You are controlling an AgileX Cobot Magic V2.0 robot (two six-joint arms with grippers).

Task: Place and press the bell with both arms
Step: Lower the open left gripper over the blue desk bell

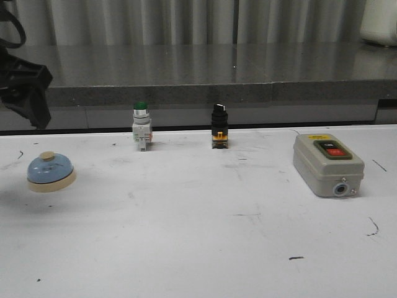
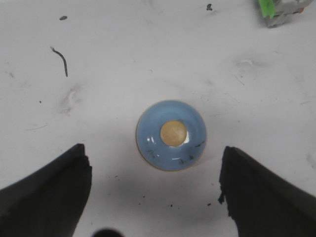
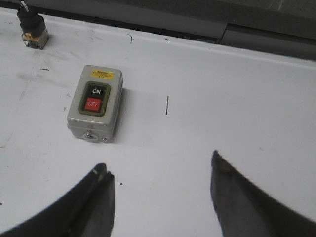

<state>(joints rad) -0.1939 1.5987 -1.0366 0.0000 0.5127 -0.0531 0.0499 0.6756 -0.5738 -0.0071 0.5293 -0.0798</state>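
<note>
The bell [image 1: 51, 172] was seen standing upright on the white counter [image 1: 198, 236] at the left of the front frame. The left claw [image 2: 155, 190] was held spread wide above it, touching nothing. The right claw [image 3: 160, 197] was likewise open and empty, near the grey switch box [image 3: 95, 103].
</note>
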